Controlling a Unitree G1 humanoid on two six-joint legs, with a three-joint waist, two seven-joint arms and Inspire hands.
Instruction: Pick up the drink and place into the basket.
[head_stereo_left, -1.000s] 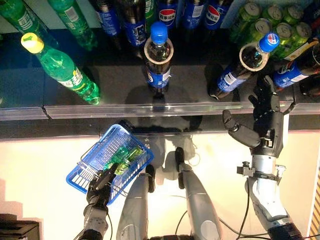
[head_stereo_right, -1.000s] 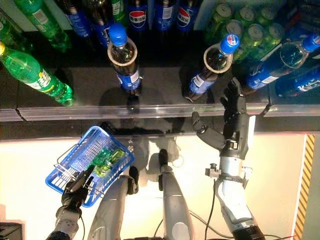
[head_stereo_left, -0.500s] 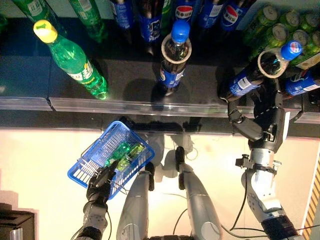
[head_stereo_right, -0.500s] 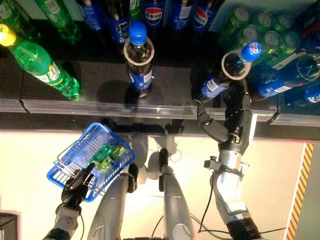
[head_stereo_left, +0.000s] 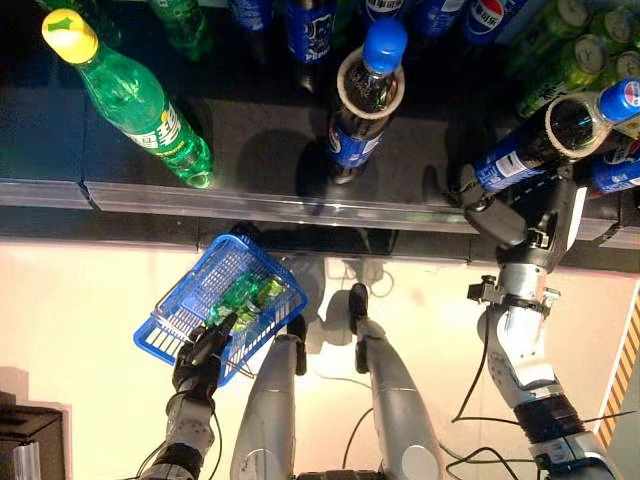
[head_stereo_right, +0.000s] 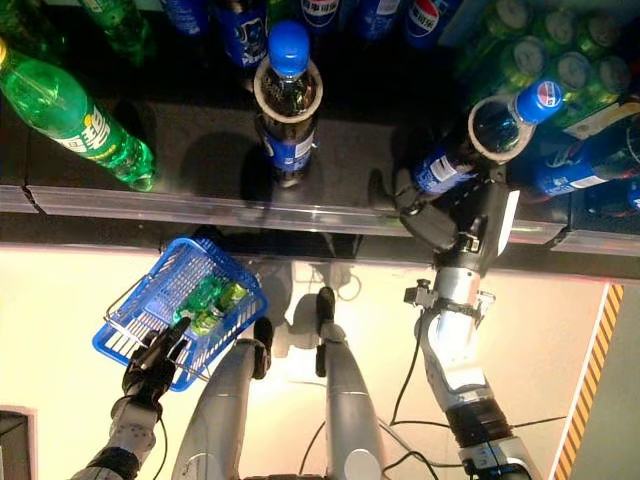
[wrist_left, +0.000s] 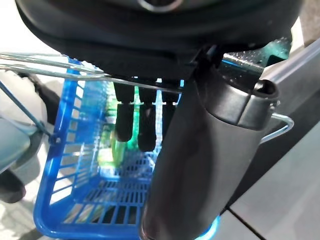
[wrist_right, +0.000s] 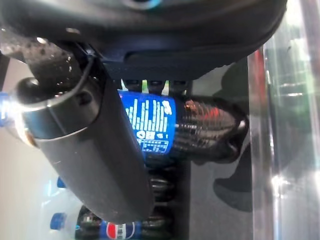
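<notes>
A cola bottle (head_stereo_left: 515, 160) with a blue label and blue cap leans on the dark shelf at the right, a tan ring round its neck. My right hand (head_stereo_left: 530, 225) has reached over the shelf's edge to it. In the right wrist view the bottle (wrist_right: 150, 125) lies between the straight thumb (wrist_right: 95, 145) and the fingers behind it, which are mostly hidden. Low on the left, my left hand (head_stereo_left: 200, 362) is curled on the wire handle of a blue basket (head_stereo_left: 185, 315), which holds green bottles (head_stereo_left: 245, 298).
A second ringed cola bottle (head_stereo_left: 362, 100) stands mid-shelf. A green bottle with a yellow cap (head_stereo_left: 130, 95) stands at the left. Green cans (head_stereo_left: 570, 50) crowd the back right. A clear rail (head_stereo_left: 250, 205) runs along the shelf front. More cola bottles (head_stereo_left: 310, 20) line the back.
My right hand has moved forward over the clear rail, from in front of the shelf to the cola bottle. The view itself has shifted. The left hand and basket hold still.
</notes>
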